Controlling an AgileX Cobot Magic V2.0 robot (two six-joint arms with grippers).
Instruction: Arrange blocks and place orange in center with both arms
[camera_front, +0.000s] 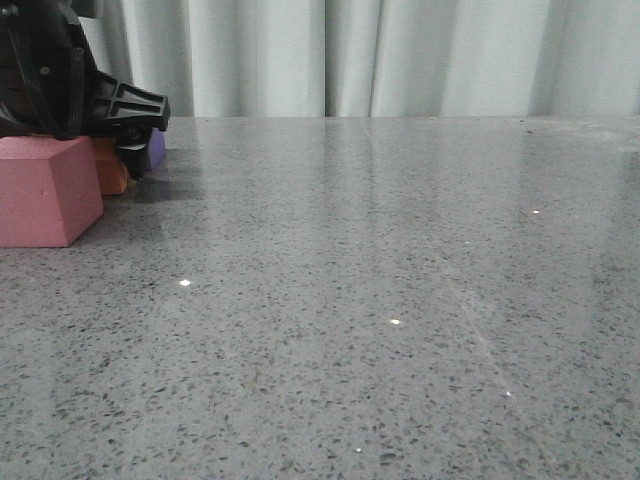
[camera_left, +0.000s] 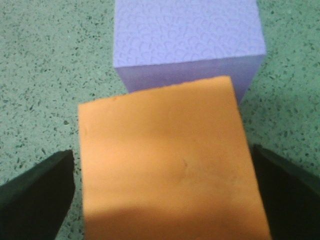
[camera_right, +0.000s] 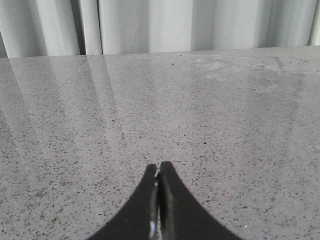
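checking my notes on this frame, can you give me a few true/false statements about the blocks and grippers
1. The left gripper straddles the orange cube with a gap on each side. True.
2. The right gripper is wide open. False: its fingers are pressed together over bare table.
3. The purple cube sits just beyond the orange cube. True.
4. The pink-red cube is at the table's right edge in the front view. False: it is far left.

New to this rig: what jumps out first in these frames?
All three cubes crowd the table's far-left edge: the pink-red cube nearest the camera, the orange cube behind it, the purple cube beyond. The left gripper straddles the orange cube, fingers open with gaps either side. The right gripper is shut over bare speckled table.
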